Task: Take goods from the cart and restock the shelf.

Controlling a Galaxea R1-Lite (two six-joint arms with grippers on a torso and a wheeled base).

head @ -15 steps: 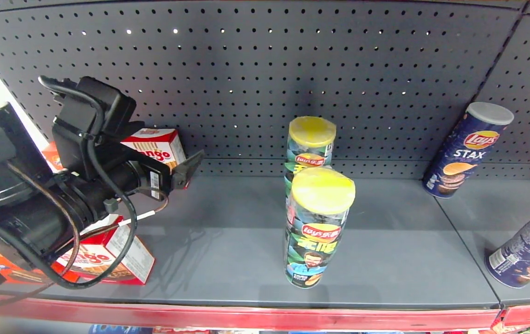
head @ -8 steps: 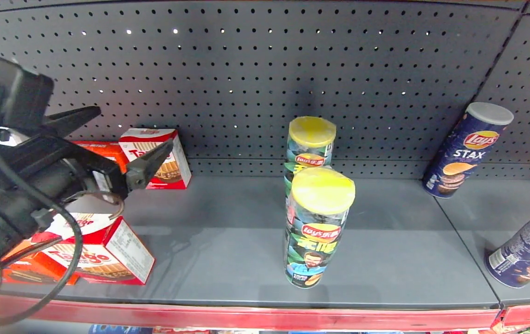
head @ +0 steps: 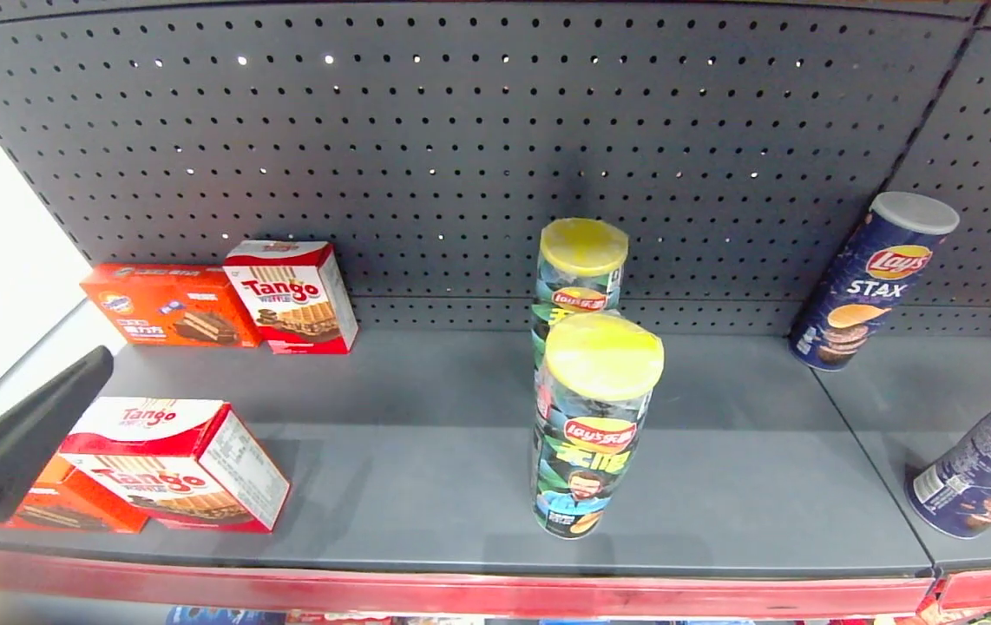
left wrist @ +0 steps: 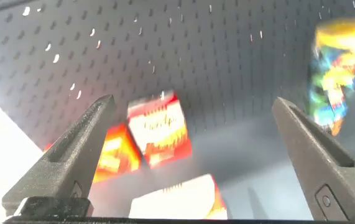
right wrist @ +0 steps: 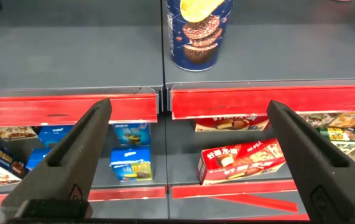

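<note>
My left gripper (left wrist: 193, 102) and right gripper (right wrist: 189, 104) were both wide open and empty, boxes (head: 174, 464) and cans (head: 595, 417) stood on the shelf (head: 426, 451), so I think more goods waited in the cart.

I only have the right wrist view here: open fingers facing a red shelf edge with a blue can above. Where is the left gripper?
Observer: The left gripper is open and empty, by the left end of the shelf, near the front wafer box.
Operator: What stands mid-shelf?
Observer: The front yellow-lidded can, upright, with the rear yellow-lidded can directly behind it.
Operator: Any free space?
Observer: Yes, bare shelf between the front wafer box and those cans.
</note>
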